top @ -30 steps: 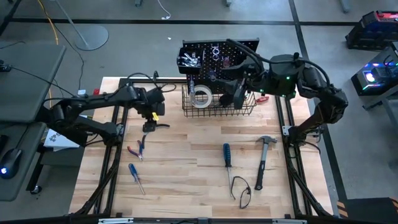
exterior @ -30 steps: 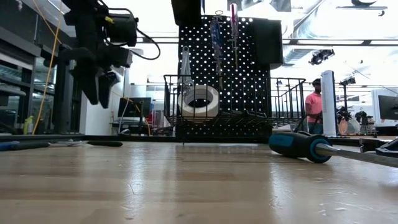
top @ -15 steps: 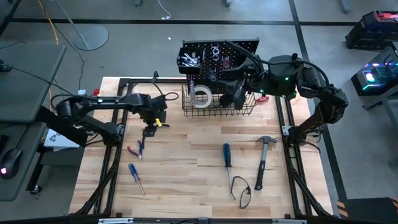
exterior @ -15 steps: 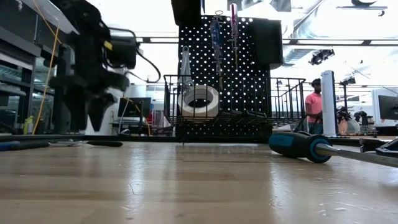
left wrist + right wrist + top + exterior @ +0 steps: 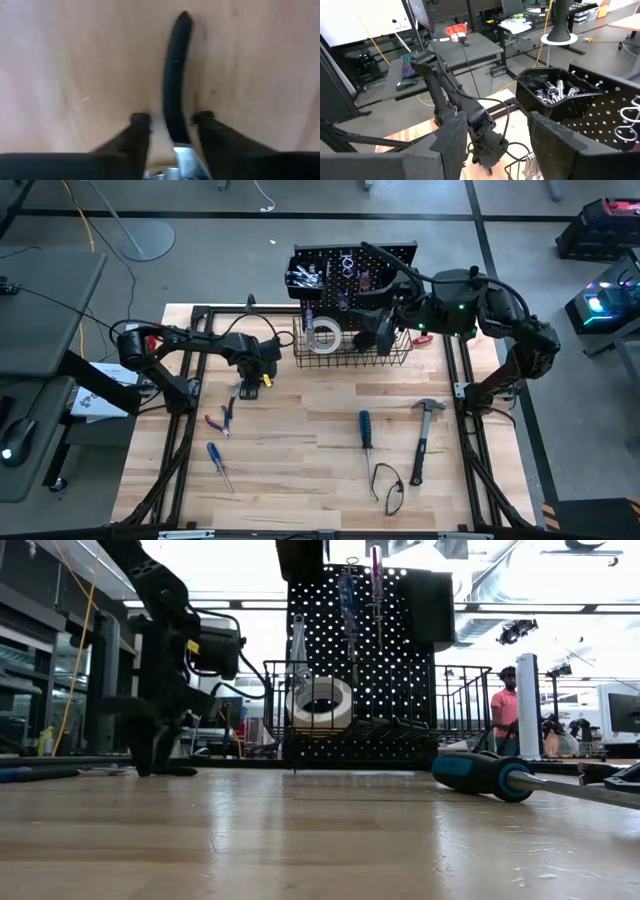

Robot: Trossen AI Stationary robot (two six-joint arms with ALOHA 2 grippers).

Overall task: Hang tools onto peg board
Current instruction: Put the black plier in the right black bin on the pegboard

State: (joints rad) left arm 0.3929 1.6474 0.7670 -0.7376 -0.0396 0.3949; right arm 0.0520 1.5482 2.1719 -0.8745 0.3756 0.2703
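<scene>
Fingers (image 5: 141,120) of the left gripper (image 5: 170,120) stand partly open astride a black-handled tool (image 5: 175,85) lying flat on the bench (image 5: 300,450), one pad on each side of the handle, neither clearly touching it. A good grasp would need the handle centred before closing, since the metal end sits close under the wrist. Right gripper (image 5: 492,135) waits open over the wire basket (image 5: 385,355) at the peg board (image 5: 400,255), holding nothing.
</scene>
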